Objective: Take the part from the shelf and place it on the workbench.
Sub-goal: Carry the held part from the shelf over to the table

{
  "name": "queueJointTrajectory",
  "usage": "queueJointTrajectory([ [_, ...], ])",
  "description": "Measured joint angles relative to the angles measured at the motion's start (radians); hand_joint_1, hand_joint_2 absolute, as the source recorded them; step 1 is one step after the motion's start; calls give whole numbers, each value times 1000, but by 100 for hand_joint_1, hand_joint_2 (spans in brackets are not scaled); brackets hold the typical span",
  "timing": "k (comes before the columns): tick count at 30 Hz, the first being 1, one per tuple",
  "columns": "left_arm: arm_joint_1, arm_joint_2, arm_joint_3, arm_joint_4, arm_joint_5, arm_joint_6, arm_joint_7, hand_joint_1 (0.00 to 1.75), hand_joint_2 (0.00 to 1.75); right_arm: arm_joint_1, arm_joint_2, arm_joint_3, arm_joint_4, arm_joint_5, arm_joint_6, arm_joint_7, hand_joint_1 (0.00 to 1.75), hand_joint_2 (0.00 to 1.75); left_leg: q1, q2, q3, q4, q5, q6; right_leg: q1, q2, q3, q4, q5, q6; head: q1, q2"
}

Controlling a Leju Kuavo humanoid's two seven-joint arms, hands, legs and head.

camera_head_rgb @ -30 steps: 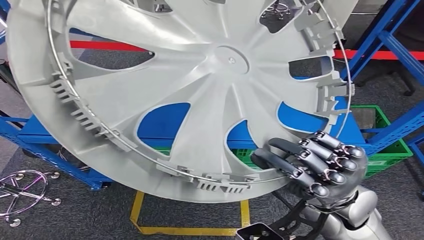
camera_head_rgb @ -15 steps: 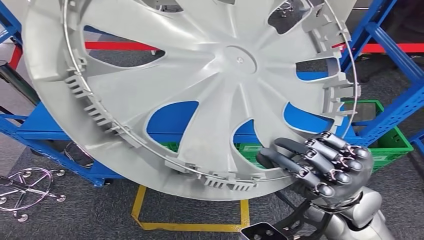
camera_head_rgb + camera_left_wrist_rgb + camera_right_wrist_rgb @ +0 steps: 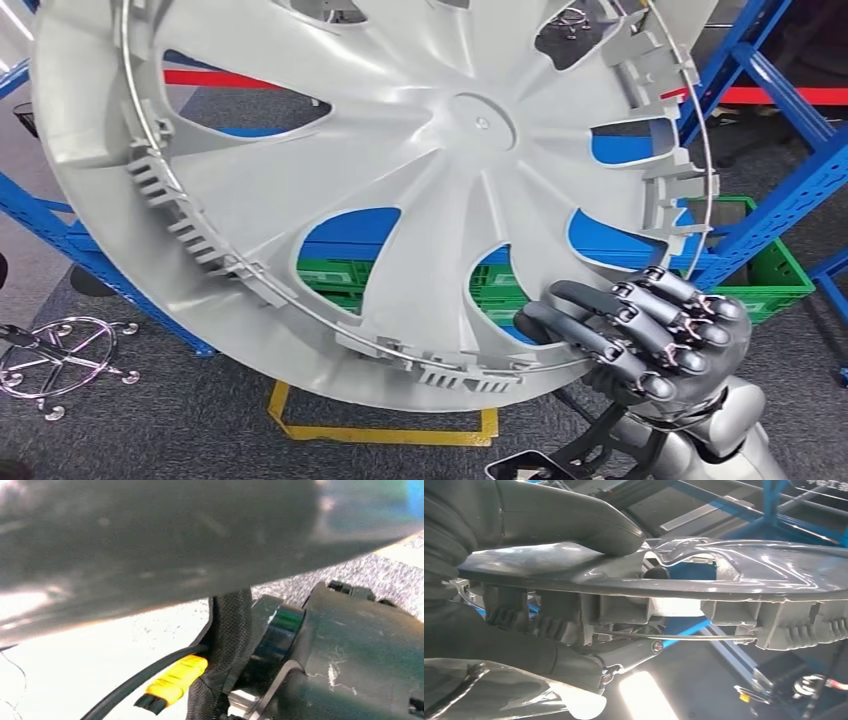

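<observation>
The part is a large silver wheel cover (image 3: 440,180) with curved spokes, clips and a wire ring on the side facing me; it spans most of the head view, tilted up. My right hand (image 3: 650,335) grips its lower right rim, dark fingers (image 3: 590,320) curled over the edge. In the right wrist view the thumb (image 3: 574,520) presses on one face of the rim (image 3: 734,580) and the other fingers lie against the opposite, clipped side. A blurred dark grey mass (image 3: 150,535) crosses the left wrist view, and I cannot tell how my left hand stands.
Behind the cover stands a blue metal shelf (image 3: 780,150) with green crates (image 3: 770,270) on its low level. Yellow tape (image 3: 380,432) marks a square on the grey carpet. A chrome chair base (image 3: 60,360) lies at the lower left.
The whole picture has shifted, so the camera has moved relative to the shelf. The wheel cover stays in my right hand's grip, a little lower and further right in the picture.
</observation>
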Motion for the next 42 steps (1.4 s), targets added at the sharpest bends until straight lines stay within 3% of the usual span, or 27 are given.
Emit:
queueJointTrajectory([
  [3, 3, 1, 3, -3, 0, 10, 2, 0, 0, 1, 0, 0, 0, 0, 0, 2, 175, 175, -1, 2, -40, 0, 33, 13, 0, 5, -48, 163, -136, 5, 4, 0],
  [4, 5, 2, 4, -4, 0, 14, 2, 0, 0, 1, 0, 0, 0, 0, 0, 4, 175, 175, -2, 2, -56, 2, 44, 13, 0, 5, -53, 214, -157, 6, 4, 0],
  [5, 8, 3, 5, -6, 0, 18, 2, 0, 0, 2, 0, 0, 0, 1, 0, 7, 175, 175, -3, 2, -72, 5, 54, 12, 0, 5, -46, 239, -154, 6, 4, 0],
  [6, 10, 3, 6, -7, 0, 22, 2, 0, 0, 2, 0, 0, 0, 0, 0, 10, 175, 175, -3, 2, -88, 8, 63, 11, 0, 5, -22, 229, -134, 6, 4, 0],
  [8, 14, 5, 7, -10, -1, 27, 3, 0, 0, 2, 0, 0, -1, 0, 0, 14, 175, 175, -3, 2, -115, 18, 78, 5, 1, 5, 68, 117, -91, 2, 4, 0],
  [10, 16, 7, 7, -14, -5, 33, 4, 0, 0, 1, 0, 0, -2, 1, 0, 15, 175, 175, -5, 1, -133, 28, 92, -4, 3, 7, 153, -9, -94, -3, 5, 0],
  [12, 17, 10, 7, -17, -11, 39, 6, 0, 0, 2, 0, 0, -4, 2, -1, 15, 175, 175, -5, 0, -144, 32, 108, -16, 8, 9, 174, -52, -104, -9, 6, 0],
  [13, 18, 13, 6, -18, -13, 41, 7, 0, 0, 2, 0, 0, -5, 2, -1, 15, 175, 175, -4, 0, -146, 32, 114, -23, 8, 7, 165, -52, -98, -16, 7, 0],
  [15, 21, 17, 6, -20, -18, 46, 9, 0, 0, 1, 0, 0, -5, 3, -1, 15, 175, 175, 0, -1, -158, 56, 81, -35, 5, 3, 151, -53, -80, -33, 5, 0],
  [18, 23, 23, 2, -22, -26, 69, 12, 0, 0, 0, 0, 0, -6, 10, -1, 11, 175, 175, 6, 0, -197, 217, -59, -52, 5, -3, 119, -53, -49, -47, 2, 0],
  [19, 23, 24, 0, -23, -29, 79, 13, 0, 0, -1, 0, 0, -6, 15, -1, 11, 175, 175, 8, 0, -205, 274, -86, -55, 6, -4, 106, -52, -38, -48, 2, 0],
  [20, 23, 26, -3, -23, -31, 89, 13, 0, 0, -1, 0, 0, -6, 18, -1, 11, 175, 175, 9, 0, -202, 308, -90, -58, 7, -5, 91, -50, -27, -47, 3, 0],
  [21, 24, 28, -7, -24, -34, 98, 14, 0, 0, -1, 0, 0, -6, 22, -1, 10, 175, 175, 10, 0, -184, 309, -73, -58, 7, -5, 75, -47, -17, -46, 2, 0],
  [22, 24, 30, -12, -25, -36, 107, 14, 0, 0, -1, 0, 0, -6, 23, -1, 10, 175, 175, 11, 0, -151, 276, -46, -57, 7, -6, 60, -44, -8, -44, 2, 0],
  [24, 23, 37, -21, -27, -39, 122, 14, 0, 0, -1, 0, 0, -10, 24, -2, 7, 175, 175, 10, -1, -48, 137, -17, -49, 8, -6, 36, -39, 9, -36, 2, 0],
  [26, 22, 44, -31, -32, -41, 135, 14, 0, 0, -1, 0, 0, -17, 22, -2, -1, 175, 175, 5, -1, 23, 22, -29, -36, 10, -8, 23, -38, 28, -25, 3, 0],
  [27, 21, 47, -37, -33, -43, 142, 15, 0, 0, -1, 0, -1, -19, 19, -2, -7, 175, 175, 1, -2, 32, 0, -34, -29, 10, -9, 20, -41, 38, -20, 3, 0],
  [29, 21, 51, -54, -36, -46, 157, 16, 0, 0, 3, 0, -7, -24, 12, -2, -26, 175, 175, 0, 0, 19, -8, -17, -14, 8, -9, 12, -44, 46, -9, 3, 0],
  [31, 22, 54, -71, -37, -49, 167, 17, 0, 0, 8, 0, -15, -29, 6, -2, -42, 175, 175, 2, 4, 1, -13, 5, 3, 7, -2, -10, 1, -10, 0, 5, 0],
  [33, 21, 55, -83, -38, -51, 174, 17, 0, 0, 12, 0, -22, -33, 1, -2, -52, 175, 175, 1, 6, -24, -12, 26, 13, 6, 3, -41, 116, -111, 4, 7, 0],
  [34, 19, 55, -88, -39, -51, 177, 18, 0, 0, 14, 0, -24, -34, -1, -2, -56, 175, 175, -1, 6, -39, -11, 36, 15, 7, 4, -50, 177, -144, 4, 7, 0],
  [35, 18, 55, -94, -39, -51, 181, 18, 0, 0, 17, 0, -26, -34, -3, -2, -59, 175, 175, -3, 6, -55, -8, 47, 15, 7, 5, -49, 219, -155, 4, 7, 0],
  [36, 18, 56, -99, -40, -51, 184, 19, 0, 0, 19, 0, -28, -34, -4, -2, -62, 175, 175, -4, 6, -72, -5, 58, 15, 7, 5, -34, 231, -143, 4, 7, 0],
  [37, 18, 56, -104, -40, -51, 187, 19, 0, 0, 20, 0, -31, -34, -4, -2, -63, 175, 175, -5, 6, -89, -1, 67, 14, 8, 5, -3, 209, -117, 1, 7, 0],
  [39, 17, 56, -111, -41, -51, 192, 19, 0, 0, 20, 0, -36, -37, -4, -2, -65, 175, 175, -7, 6, -118, 11, 84, 8, 11, 5, 100, 84, -82, -6, 7, 0],
  [41, 17, 58, -118, -42, -51, 197, 19, 0, 0, 20, 0, -39, -41, -6, -2, -66, 175, 175, -9, 6, -137, 19, 102, -1, 15, 6, 182, -40, -95, -11, 7, 0],
  [42, 16, 59, -121, -43, -51, 200, 19, 0, 0, 20, 0, -40, -43, -7, -2, -67, 175, 175, -8, 6, -144, 19, 112, -6, 18, 6, 197, -69, -105, -12, 7, 0],
])
